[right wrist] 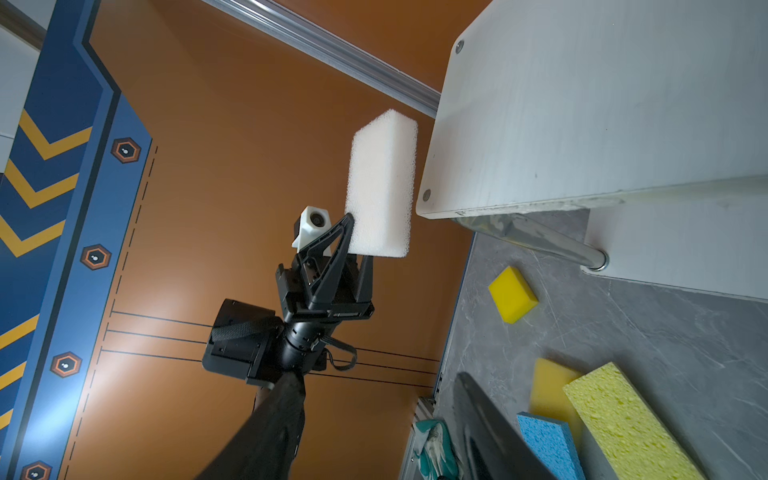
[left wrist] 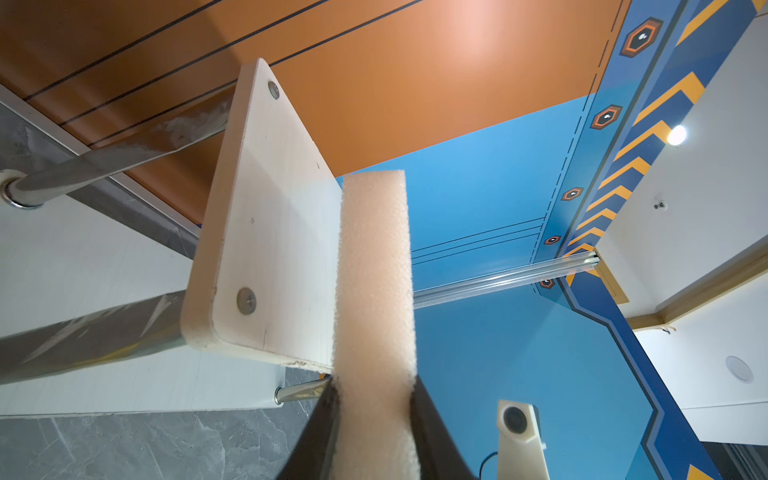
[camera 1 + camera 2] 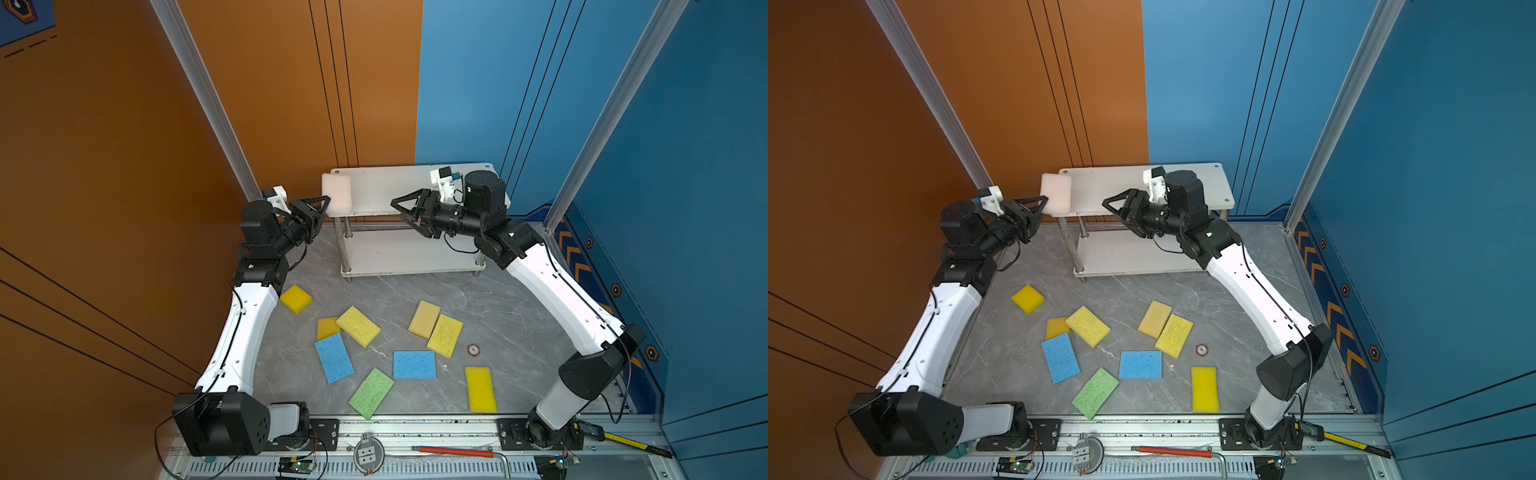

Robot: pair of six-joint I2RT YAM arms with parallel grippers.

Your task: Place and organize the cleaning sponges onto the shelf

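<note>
you've got pale sponge (image 3: 337,194) pinkish-white | shelf (image 3: 386,185) boards white, posts shiny metal | blue sponges (image 3: 333,358) x2 | green sponge (image 3: 371,393) x1 | yellow sponges (image 3: 358,326) x6, one paler tan | table (image 3: 498,316) grey, marble-veined | orange wall (image 3: 104,145), blue wall (image 3: 478,83), thin black lines on both | chevron strip (image 3: 575,257) orange on navy

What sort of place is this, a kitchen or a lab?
Probably a robot test booth: a left arm and right arm mounted on a metal rail, orange and blue panel walls, and sponges staged on a tabletop near a shelf.
</note>
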